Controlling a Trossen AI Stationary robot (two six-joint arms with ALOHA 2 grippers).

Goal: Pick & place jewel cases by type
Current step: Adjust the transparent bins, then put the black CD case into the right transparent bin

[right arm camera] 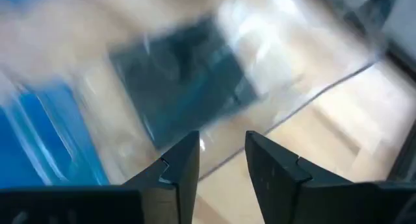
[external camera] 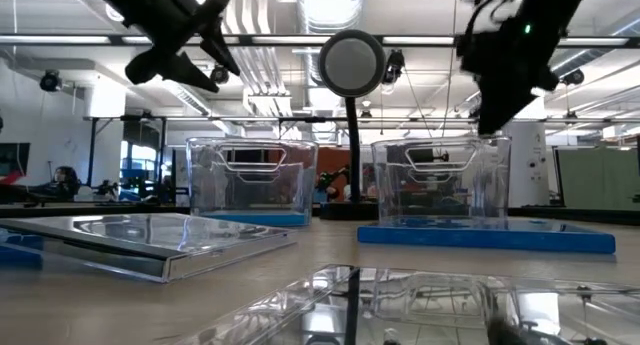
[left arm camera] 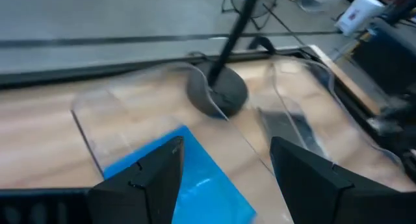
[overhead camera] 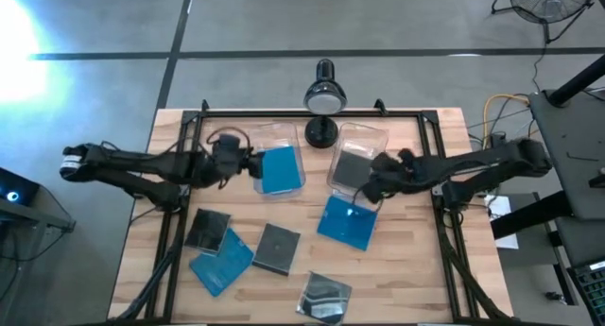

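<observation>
- Right gripper [overhead camera: 367, 196], fingers slightly apart and empty, hovers at the right bin [overhead camera: 364, 137]; a blue jewel case [overhead camera: 346, 222] lies flat just below.
- Left gripper [overhead camera: 253, 164], fingers spread and empty, hangs over the left bin [overhead camera: 274, 134].

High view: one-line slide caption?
Both arms hover over two clear bins: blue jewel case in left, dark case in right.

Flat square blue plastic jewel case [overhead camera: 280, 170] at eleven o'clock, dark one [overhead camera: 353, 165] at one, blue [overhead camera: 346, 222] centre-right, dark [overhead camera: 208, 230], blue [overhead camera: 222, 262], dark [overhead camera: 277, 248], clear [overhead camera: 325, 296] toward six to eight.
</observation>
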